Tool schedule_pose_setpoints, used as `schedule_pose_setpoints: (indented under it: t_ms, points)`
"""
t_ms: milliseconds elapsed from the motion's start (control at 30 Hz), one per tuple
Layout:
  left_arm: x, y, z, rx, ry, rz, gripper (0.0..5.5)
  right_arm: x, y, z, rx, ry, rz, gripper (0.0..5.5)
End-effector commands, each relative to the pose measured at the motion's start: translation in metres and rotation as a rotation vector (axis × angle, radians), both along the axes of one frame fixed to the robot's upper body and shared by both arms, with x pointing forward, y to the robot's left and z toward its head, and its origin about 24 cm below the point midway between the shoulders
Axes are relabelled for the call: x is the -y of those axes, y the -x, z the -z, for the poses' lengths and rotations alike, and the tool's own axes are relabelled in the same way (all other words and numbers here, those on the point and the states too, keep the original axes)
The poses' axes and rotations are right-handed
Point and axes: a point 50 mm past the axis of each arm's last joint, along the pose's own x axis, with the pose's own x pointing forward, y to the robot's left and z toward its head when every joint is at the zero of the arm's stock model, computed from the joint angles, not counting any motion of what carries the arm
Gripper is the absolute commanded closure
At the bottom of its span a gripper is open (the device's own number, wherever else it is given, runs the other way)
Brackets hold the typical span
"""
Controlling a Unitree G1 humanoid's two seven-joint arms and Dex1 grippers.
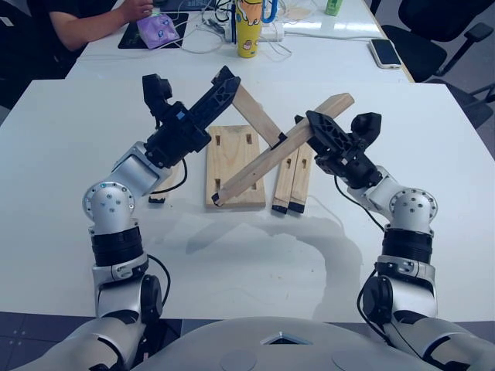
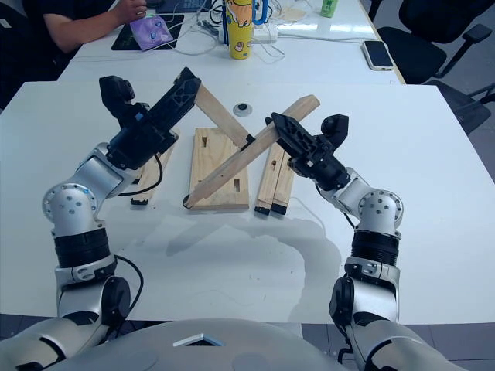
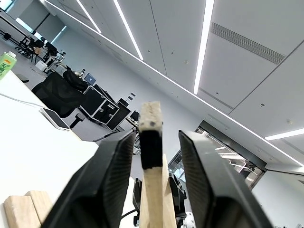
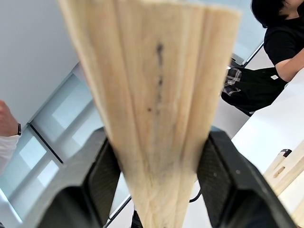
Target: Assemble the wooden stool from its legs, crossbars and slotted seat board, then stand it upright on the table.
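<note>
The slotted seat board (image 1: 230, 158) lies flat mid-table. My left gripper (image 1: 227, 79) is raised over its far-left corner, shut on a wooden leg (image 1: 259, 116) that slants down to the right; its black-capped end (image 3: 151, 145) shows between the fingers (image 3: 111, 180). My right gripper (image 1: 311, 127) is shut on a longer leg (image 1: 251, 170) that crosses the board diagonally. This leg's lower tip is in the air above the board's front-left corner. The two held legs meet above the board's far-right corner. In the right wrist view the leg (image 4: 152, 95) sits between the fingers (image 4: 223, 175).
Two more legs (image 1: 295, 182) lie side by side just right of the board. Another black-tipped piece (image 1: 157, 199) lies under my left arm. A small black disc (image 2: 244, 108) sits behind the board. A yellow cup (image 1: 247, 31), cables and a phone (image 1: 384, 52) are on the far table.
</note>
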Motion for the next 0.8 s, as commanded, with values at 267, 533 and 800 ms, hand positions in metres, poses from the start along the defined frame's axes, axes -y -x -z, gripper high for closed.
schedule_pose_setpoints:
  t_ms: [267, 533, 800]
  points:
    - [-0.039, 0.008, 0.038, -0.061, -0.281, -0.074, 2.06, 0.027, 0.003, -0.001, 0.019, 0.060, 0.066, 3.35]
    - [-0.020, 0.021, 0.099, 0.154, -0.834, -0.014, 2.06, 0.077, -0.009, -0.021, 0.081, 0.137, 0.202, 3.35]
    - [0.002, 0.022, 0.133, 0.467, -1.165, 0.090, 2.06, 0.062, -0.031, -0.029, 0.178, 0.256, 0.155, 3.36]
